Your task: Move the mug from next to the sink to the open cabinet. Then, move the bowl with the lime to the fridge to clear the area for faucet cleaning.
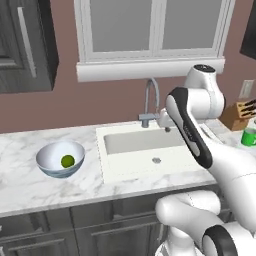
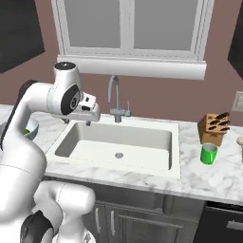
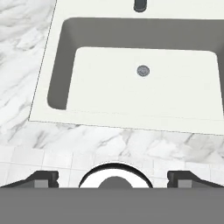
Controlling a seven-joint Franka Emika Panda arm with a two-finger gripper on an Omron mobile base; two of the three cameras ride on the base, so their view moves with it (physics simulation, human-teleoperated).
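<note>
Mug (image 2: 208, 154) well apart from open pincer (image 2: 76, 122).

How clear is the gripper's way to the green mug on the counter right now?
Probably clear. The gripper, jaws spread and empty, hangs above the sink's left rim, and the mug stands across the basin in front of the knife block. Nothing stands between them; the faucet sits further back.

The arm (image 1: 192, 131) beside the sink (image 2: 118, 142) is glossy white, built of rounded, swollen segments. A dark band runs along one link, and dark rings mark the joints, including a black-capped one at the top. The gripper (image 3: 112, 178) ends in two small dark finger tips (image 3: 43, 178).
</note>
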